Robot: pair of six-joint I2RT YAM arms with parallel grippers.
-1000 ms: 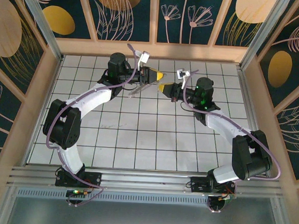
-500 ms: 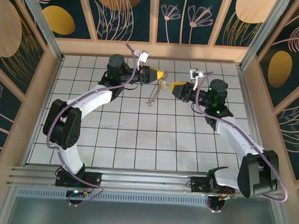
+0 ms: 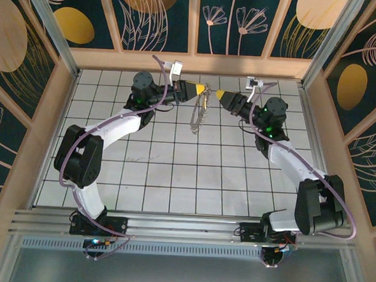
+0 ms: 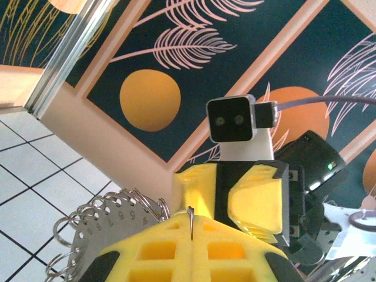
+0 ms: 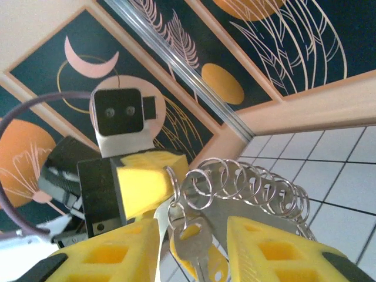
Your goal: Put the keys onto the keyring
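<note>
Left wrist view has my left gripper [image 4: 191, 226] clenched on one thin wire loop of the keyring [image 4: 100, 220], holding it up above the tiled table [image 3: 173, 172], towards its far side. My right gripper [image 5: 197, 232] stands parted just short of it, gripping nothing. The key [image 5: 198, 249] hangs from a loop, so I judge the threading done. Next I should move my right gripper back in to the key and keep holding up the bunch. It is a silver strip fringed with small split rings, dangling loosely.

— Where was the keyring [image 3: 198, 113]?
— Hanging in the air above the surface [image 3: 173, 172], a floppy string of linked silver rings, drooping from its top end.
— And the key [image 5: 195, 247]?
— Silver, dangling from one end ring by the hole in its head.
</note>
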